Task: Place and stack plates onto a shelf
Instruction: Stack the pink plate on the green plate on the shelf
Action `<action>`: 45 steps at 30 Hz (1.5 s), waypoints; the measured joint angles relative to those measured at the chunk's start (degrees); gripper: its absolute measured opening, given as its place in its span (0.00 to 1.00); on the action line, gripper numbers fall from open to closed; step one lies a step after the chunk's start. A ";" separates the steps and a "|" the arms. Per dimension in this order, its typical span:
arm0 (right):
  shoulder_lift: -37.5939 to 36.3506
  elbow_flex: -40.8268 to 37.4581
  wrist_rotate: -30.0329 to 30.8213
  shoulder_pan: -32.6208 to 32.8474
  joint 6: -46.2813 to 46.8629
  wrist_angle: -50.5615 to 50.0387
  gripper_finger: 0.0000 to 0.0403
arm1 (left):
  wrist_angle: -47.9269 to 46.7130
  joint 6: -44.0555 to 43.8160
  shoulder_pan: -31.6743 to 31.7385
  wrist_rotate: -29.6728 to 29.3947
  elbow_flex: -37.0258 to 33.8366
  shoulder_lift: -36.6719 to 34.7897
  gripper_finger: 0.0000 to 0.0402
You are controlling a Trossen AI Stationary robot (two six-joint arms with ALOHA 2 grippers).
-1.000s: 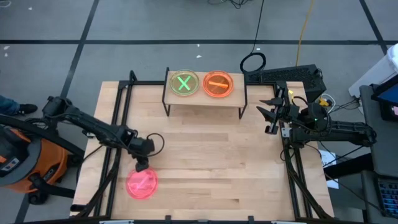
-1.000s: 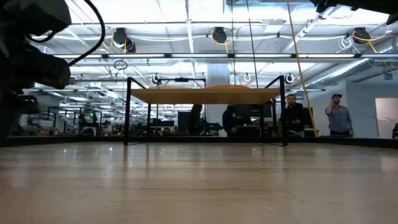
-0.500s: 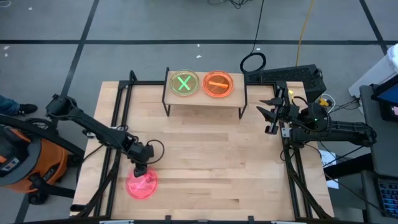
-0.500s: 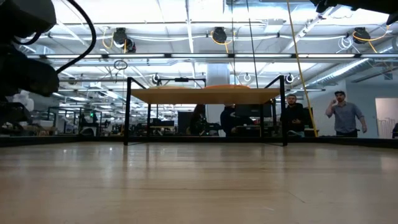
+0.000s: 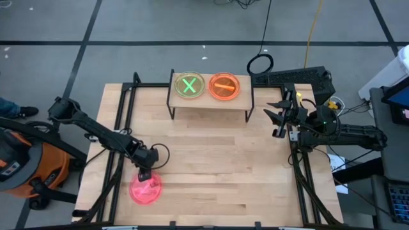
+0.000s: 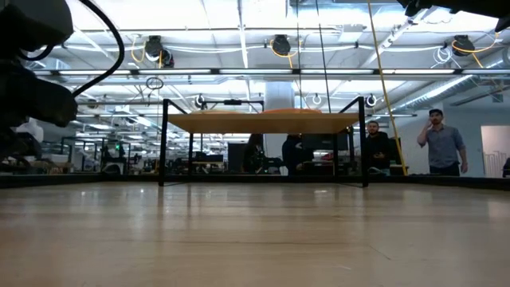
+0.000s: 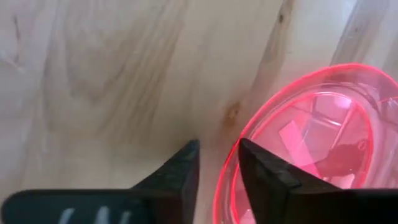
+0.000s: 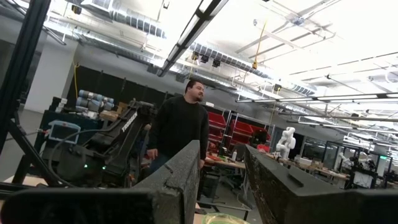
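Note:
A pink plate [image 5: 146,189] lies flat on the tabletop near the front left corner; the left wrist view shows it close up [image 7: 311,130]. My left gripper [image 5: 144,174] [image 7: 219,144] points down at its far rim and is closing there. A green plate [image 5: 190,85] and an orange plate [image 5: 223,85] sit side by side on the shelf [image 5: 211,102], which stands on black legs at the far edge [image 6: 263,122]. My right gripper [image 5: 276,114] [image 8: 222,146] waits partly open at the table's right side, off the surface. My left gripper is closing on the pink plate's far rim [image 7: 229,163] with its two fingers. One finger [image 7: 180,174] stands outside the plate on the wood, and the other finger [image 7: 264,177] stands inside the bowl. The fingers come from above, pointing down. The plate still lies flat on the table.
Black metal rails run along the table's left [image 5: 121,128] and right [image 5: 300,166] sides. An orange and black machine [image 5: 19,166] stands left of the table. Bare wood [image 5: 217,166] stretches between the pink plate and the shelf. People stand in the room beyond [image 6: 442,147].
My left gripper moved toward the near edge and down, from just beyond the pink plate onto its far rim. It has kept nearly still over the last half second. The plate has not moved.

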 joint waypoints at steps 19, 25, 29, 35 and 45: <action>0.00 0.00 0.01 -0.02 0.02 0.01 0.28 | -1.55 4.74 8.99 -0.70 2.31 0.11 0.01; 0.02 0.00 -0.02 0.00 0.02 -0.09 0.28 | -3.38 9.32 13.28 -1.14 7.33 0.15 0.01; 0.02 0.00 0.01 -0.02 0.02 -0.04 0.28 | -6.43 12.92 15.67 -1.32 11.60 0.11 0.01; 0.02 0.00 -0.02 0.00 0.02 -0.01 0.28 | -13.32 16.34 18.31 -1.35 17.81 0.05 0.01; 0.02 0.00 -0.02 0.00 0.02 -0.02 0.28 | -19.32 18.77 25.15 -1.40 26.89 0.04 0.00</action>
